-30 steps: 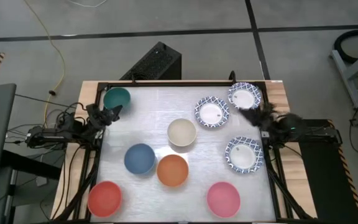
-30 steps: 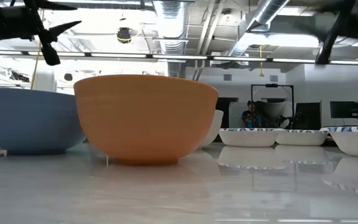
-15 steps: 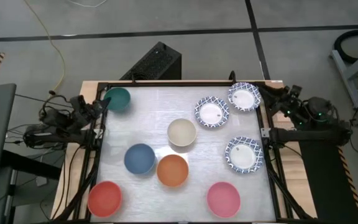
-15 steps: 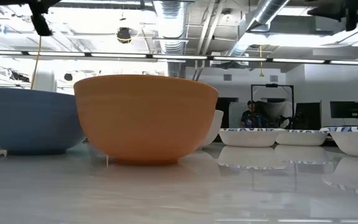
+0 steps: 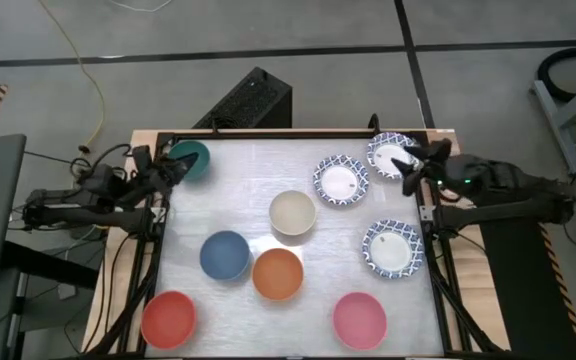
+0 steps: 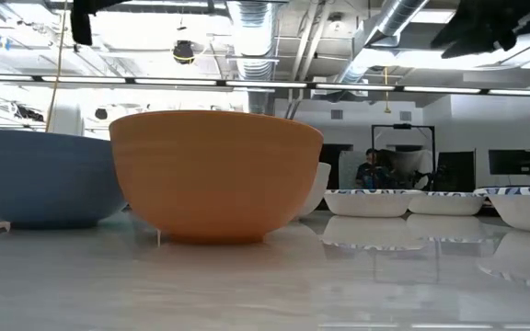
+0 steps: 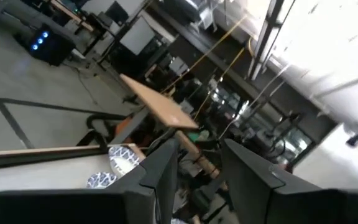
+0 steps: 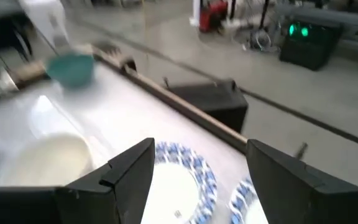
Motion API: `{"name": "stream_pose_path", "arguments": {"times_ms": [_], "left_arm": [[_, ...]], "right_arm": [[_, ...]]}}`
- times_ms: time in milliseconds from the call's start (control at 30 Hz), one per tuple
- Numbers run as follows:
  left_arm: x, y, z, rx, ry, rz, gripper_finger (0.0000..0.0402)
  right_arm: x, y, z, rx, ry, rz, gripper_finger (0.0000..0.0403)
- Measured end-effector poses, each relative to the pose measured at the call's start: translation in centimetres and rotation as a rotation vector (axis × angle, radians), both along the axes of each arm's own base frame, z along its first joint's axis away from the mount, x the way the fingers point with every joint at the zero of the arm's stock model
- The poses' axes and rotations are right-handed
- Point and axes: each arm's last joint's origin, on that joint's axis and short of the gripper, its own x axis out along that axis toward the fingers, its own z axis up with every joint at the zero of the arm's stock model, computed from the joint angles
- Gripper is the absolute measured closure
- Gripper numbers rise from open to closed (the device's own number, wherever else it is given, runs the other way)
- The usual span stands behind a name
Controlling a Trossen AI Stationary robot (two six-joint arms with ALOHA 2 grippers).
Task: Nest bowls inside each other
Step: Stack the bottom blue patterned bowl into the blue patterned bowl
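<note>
While both arms hang above the far corners of the desk [image 5: 268, 170], neither pincer carries anything. Right pincer [image 5: 409, 166]: fingers spread wide, poised over the far right corner, high above the patterned bowl nearest that corner [image 5: 392, 154]; the right wrist view shows empty air between the two fingers [image 8: 126, 171]. Left pincer [image 5: 175, 170]: at the far left corner, beside the teal bowl [image 5: 190, 158]; fingers stand a little apart with nothing between them in the left wrist view.

Outward from there, all bowls sit singly, none nested. A second patterned bowl [image 5: 341, 180] lies just beside the first, toward the middle. A third patterned bowl [image 5: 392, 248] sits along the right edge. Cream bowl [image 5: 292, 213] is near the desk centre. Blue bowl [image 5: 225, 254] and orange bowl [image 5: 278, 273] stand side by side, nearly touching, nearer the front. Red bowl [image 5: 168, 319] occupies the near left corner; pink bowl [image 5: 359, 319] sits at the near edge, right of centre.
</note>
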Motion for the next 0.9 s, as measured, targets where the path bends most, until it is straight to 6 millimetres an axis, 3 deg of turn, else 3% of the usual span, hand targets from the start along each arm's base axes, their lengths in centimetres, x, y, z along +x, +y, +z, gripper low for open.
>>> {"name": "stream_pose_path", "arguments": {"times_ms": [200, 433, 700, 900], "left_arm": [[1.5, -0.2, 1.0, 0.073, 0.063, -0.055, 0.0287], [1.2, -0.4, 3.2, 0.127, 0.067, -0.096, 0.0287], [0.3, -0.5, 3.5, 0.004, 0.291, -0.200, 0.0287], [0.2, -0.8, 3.6, -0.038, 0.300, -0.309, 0.0287]], "right_arm": [[1.9, -0.2, -0.9, 0.046, 0.193, -0.033, 0.0127], [2.9, -1.5, -0.3, 0.272, 0.374, -0.068, 0.0127], [4.8, -2.1, -1.3, 0.543, 0.571, 0.165, 0.0127], [5.7, -1.1, -2.3, 0.564, 0.735, 0.344, 0.0127]]}}
